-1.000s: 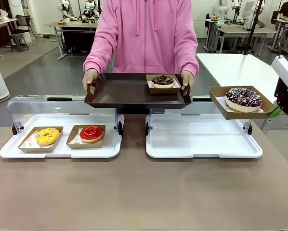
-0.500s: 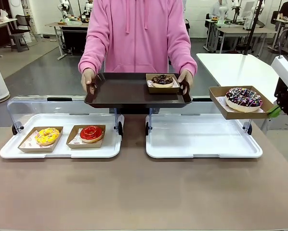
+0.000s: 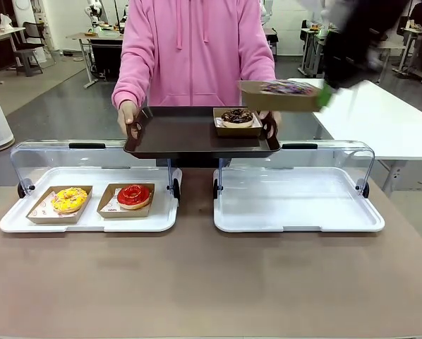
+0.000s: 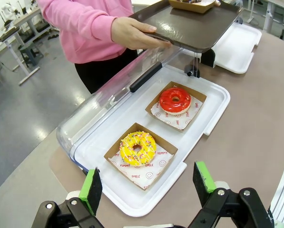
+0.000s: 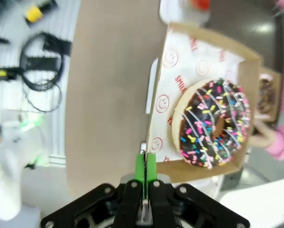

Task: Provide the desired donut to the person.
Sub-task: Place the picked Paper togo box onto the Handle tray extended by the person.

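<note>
The right gripper (image 5: 145, 166) has swung from three o'clock to above the dark tray's (image 3: 176, 134) right edge, clamped on the sprinkled donut's box (image 5: 203, 102); left gripper (image 4: 149, 183) gapes wide.

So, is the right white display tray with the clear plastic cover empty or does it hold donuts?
Empty. The right white display tray shows only its bare white floor under the raised clear cover.
</note>
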Available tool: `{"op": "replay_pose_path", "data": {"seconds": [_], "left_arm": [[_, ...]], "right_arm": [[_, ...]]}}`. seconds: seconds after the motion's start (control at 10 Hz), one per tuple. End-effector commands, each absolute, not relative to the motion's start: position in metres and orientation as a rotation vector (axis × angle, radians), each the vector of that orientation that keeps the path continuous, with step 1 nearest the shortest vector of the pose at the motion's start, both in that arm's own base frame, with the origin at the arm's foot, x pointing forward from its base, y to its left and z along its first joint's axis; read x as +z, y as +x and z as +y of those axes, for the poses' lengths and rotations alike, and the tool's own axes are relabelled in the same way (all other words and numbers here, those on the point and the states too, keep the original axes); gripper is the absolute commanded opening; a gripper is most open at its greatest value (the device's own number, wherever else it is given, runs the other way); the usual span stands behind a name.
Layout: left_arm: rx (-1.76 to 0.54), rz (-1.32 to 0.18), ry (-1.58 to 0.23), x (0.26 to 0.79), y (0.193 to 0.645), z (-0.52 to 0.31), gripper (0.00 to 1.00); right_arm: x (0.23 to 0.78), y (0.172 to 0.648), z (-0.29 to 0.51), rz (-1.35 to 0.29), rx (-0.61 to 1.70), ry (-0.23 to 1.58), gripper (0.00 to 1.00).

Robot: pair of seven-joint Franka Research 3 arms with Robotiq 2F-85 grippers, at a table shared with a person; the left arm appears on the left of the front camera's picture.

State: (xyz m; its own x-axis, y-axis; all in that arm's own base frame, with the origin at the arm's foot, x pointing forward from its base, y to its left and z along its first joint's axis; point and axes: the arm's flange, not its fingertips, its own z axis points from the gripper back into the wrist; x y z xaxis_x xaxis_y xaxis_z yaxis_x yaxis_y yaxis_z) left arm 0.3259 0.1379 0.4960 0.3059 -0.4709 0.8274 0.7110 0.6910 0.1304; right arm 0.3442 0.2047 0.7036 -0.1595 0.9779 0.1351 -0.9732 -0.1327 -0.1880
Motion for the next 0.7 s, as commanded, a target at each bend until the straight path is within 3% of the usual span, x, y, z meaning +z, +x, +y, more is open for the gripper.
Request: {"op": "replay_pose_path", "data": {"seconds": [0.0,0.2,0.6], "left_arm": [[-0.804,-0.996,-0.289,0.495,0.326,0.140,1.00],[-0.804,-0.996,-0.289,0.495,0.326,0.140,1.00],[-0.804,-0.996,-0.289,0.495,0.326,0.140,1.00]], "right_arm": [[0.748,0.376,0.267,-0.150,1.646,-0.024,0.01],[0.731,0.400,0.353,-0.198,1.502,-0.060,0.01],[0.643,0.461,0.451,-0.326,1.429,-0.144,0.01]]}}
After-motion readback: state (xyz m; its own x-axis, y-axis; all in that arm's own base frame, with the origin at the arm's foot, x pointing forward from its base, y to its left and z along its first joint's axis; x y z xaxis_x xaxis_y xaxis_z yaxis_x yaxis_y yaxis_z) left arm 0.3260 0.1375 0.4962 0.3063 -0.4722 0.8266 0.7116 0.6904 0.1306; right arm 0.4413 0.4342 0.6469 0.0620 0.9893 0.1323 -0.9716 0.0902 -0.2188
